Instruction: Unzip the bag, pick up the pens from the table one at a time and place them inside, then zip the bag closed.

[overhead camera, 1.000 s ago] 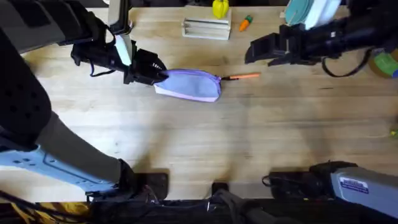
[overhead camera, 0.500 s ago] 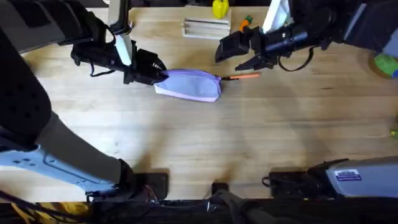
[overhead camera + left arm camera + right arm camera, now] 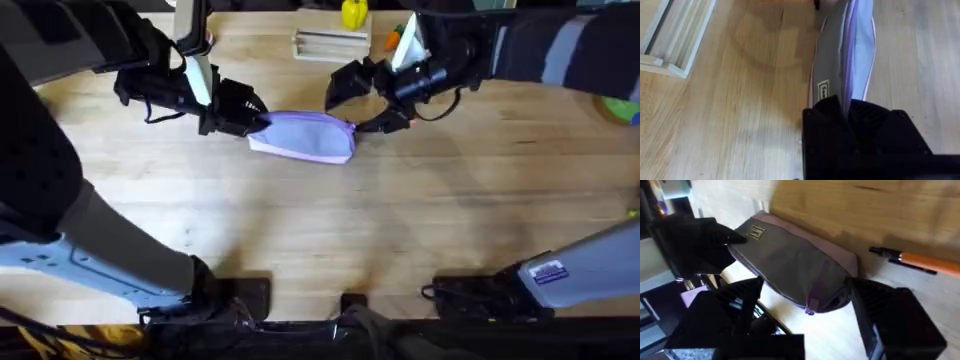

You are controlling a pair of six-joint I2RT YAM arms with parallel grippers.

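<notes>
Soft lavender fabric pouch (image 3: 305, 135) lies lengthwise between both arms: left end effector (image 3: 252, 118) clamps one end, right end effector (image 3: 362, 102) open astride the zipper-pull end.

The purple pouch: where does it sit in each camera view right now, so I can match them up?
Overhead: the purple pouch lies on the table, upper centre, between the left tool and the right tool.
Left wrist: it runs from the top edge down the middle into the tool's black fingers.
Right wrist: it fills the centre, between the open fingers.
Shared landmark: the small label on the pouch's end, seen in both wrist views.
</notes>
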